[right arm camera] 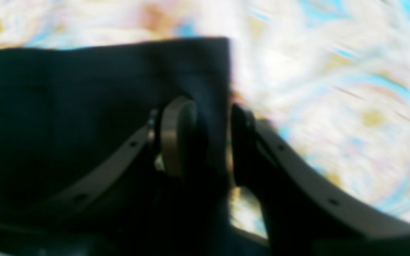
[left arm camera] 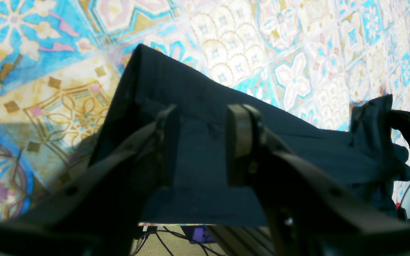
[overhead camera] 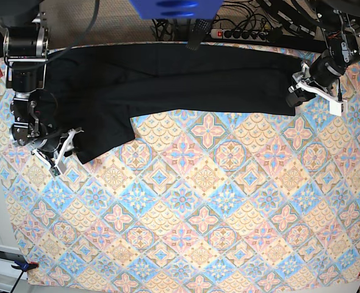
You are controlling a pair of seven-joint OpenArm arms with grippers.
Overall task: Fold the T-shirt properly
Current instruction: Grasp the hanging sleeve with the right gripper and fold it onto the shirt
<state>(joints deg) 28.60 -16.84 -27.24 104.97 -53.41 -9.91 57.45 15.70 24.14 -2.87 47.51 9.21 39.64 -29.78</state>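
The black T-shirt (overhead camera: 180, 79) lies stretched in a long band along the table's far edge. My left gripper (overhead camera: 294, 97) is at its right end. In the left wrist view its jaws (left arm camera: 203, 110) stand apart above the cloth (left arm camera: 208, 89), which lies spread under them. My right gripper (overhead camera: 64, 152) is at the shirt's lower left lobe. In the blurred right wrist view it (right arm camera: 210, 105) has a strip of the shirt's edge (right arm camera: 66, 106) between its fingers. The left wrist view shows the right gripper (left arm camera: 409, 129) far off with cloth bunched up at it.
The patterned tablecloth (overhead camera: 198, 201) covers the whole table. A power strip (overhead camera: 241, 33) and cables lie behind the far edge, and a blue object (overhead camera: 174, 7) is above them. The arm bases stand at the far left and far right corners.
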